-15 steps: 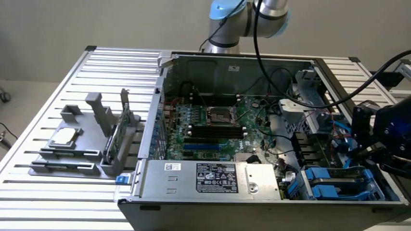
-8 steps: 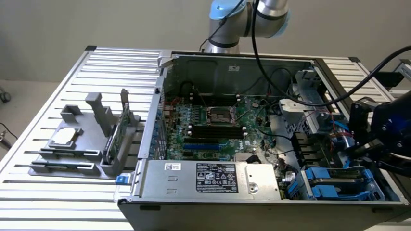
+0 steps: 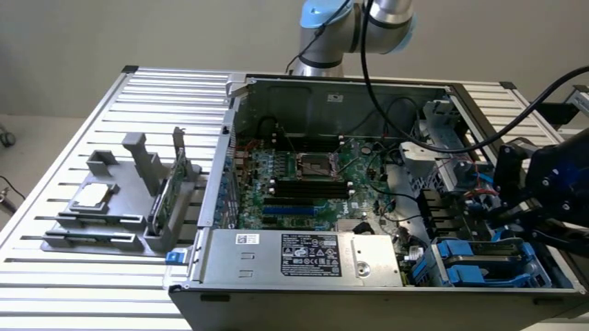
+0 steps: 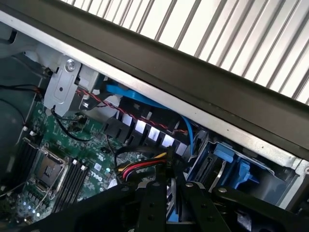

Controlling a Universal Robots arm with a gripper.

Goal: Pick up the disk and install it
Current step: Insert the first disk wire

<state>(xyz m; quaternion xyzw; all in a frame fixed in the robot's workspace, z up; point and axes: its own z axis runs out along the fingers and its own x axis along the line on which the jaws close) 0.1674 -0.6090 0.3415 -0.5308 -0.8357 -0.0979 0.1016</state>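
Slatted metal table (image 3: 55,289) under everything, plain wall behind. On the exterior view's left there's a grey holder (image 3: 110,231) parking the spare parts. A silver chip (image 3: 93,196) lies flat in it and a green card (image 3: 164,196) stands on edge, I guess so each one is easy to grab from above.

Next over is the case (image 3: 368,303), lying on its side with the panel off, so the board (image 3: 304,179) faces up and I can come at it from the top. The power supply (image 3: 304,255) at the near edge has a white sticker and a black label, but I can't read the print. In the wrist view there's what looks like a Dell logo on the board, no promises.

Far right is the bay (image 3: 483,262) with its blue carriers, and my hand (image 4: 171,188) hangs right over it. It's pinched on a black cable connector, as far as I can tell. I see its yellow, red and black wires leading in between the fingers (image 4: 154,203).
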